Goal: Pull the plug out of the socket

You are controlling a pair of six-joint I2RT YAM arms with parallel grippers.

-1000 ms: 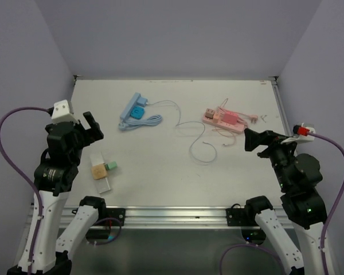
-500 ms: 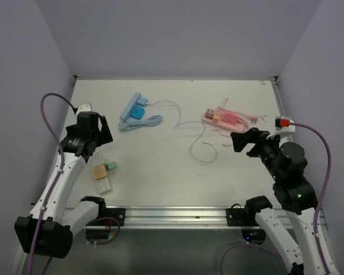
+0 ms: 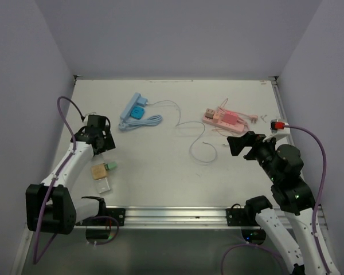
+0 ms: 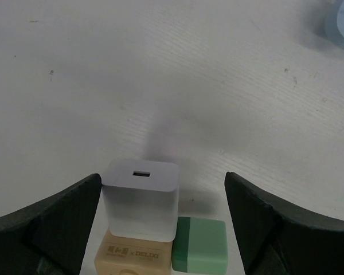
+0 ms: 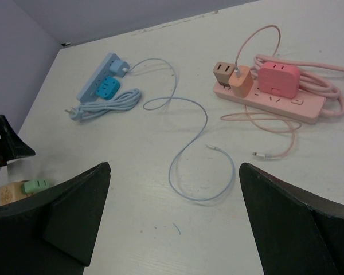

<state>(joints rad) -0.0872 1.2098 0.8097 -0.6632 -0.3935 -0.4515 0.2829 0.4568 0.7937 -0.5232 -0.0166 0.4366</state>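
A beige socket block lies at the left of the table, with a green plug at its right side. In the left wrist view a white USB charger stands against the beige socket, with the green plug beside it. My left gripper is open just above them, and its fingers straddle the charger and green plug without touching them. The gripper mostly hides the charger in the top view. My right gripper is open and empty in the air at the right.
A pink power strip with several plugs and a coiled pink cord lies at the back right; it also shows in the right wrist view. A blue power strip lies at the back left. A loose light-blue cable snakes across the middle.
My left arm has swung down and forward, bringing its open gripper low over the beige socket. My right gripper has shifted a little to the left and lower.
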